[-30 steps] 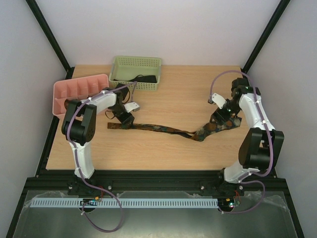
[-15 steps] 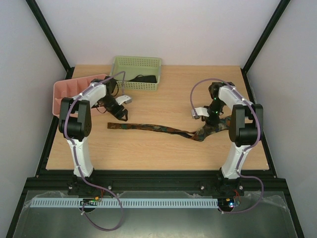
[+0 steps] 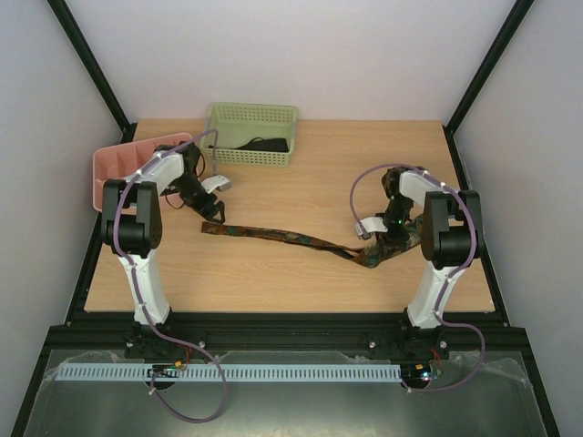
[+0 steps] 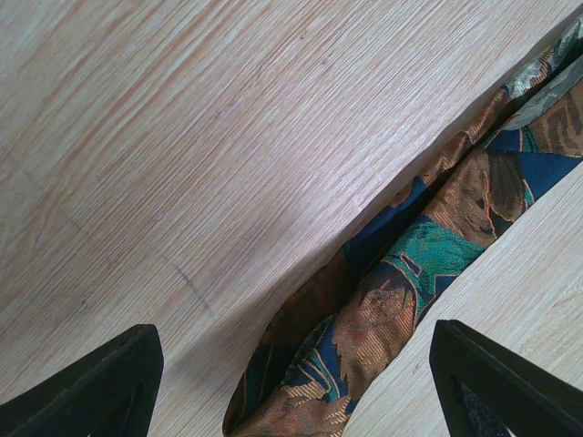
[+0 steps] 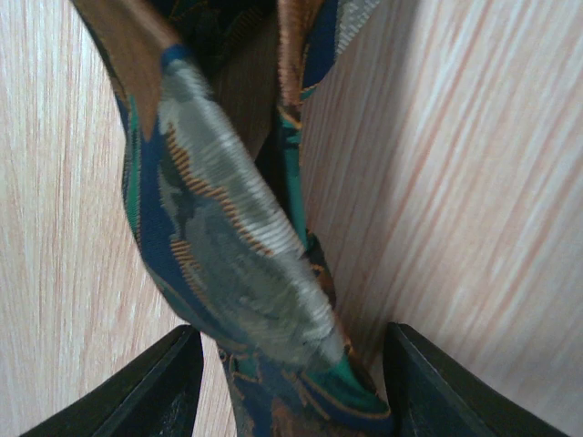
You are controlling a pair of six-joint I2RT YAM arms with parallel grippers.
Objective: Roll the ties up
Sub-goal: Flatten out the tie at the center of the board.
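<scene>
Tie (image 3: 282,236) lies stretched across the table (image 3: 273,282). The left gripper (image 3: 216,215) hangs spread wide over its narrow end. The right gripper (image 5: 287,364) flanks the bunched end, perhaps pinching it; I cannot tell.

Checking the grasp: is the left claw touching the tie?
Apart. Left wrist view: bare wood shows between the tie and both fingers of the left claw.

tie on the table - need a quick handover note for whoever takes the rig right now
Left fingers: open, over the narrow end of the tie, not holding it.
Right fingers: apart on either side of its bunched wide end, no clamp visible.
Tie lies unrolled across the table.
Done: nothing rolled.
Left: grip an end, roll the whole tie.
</scene>
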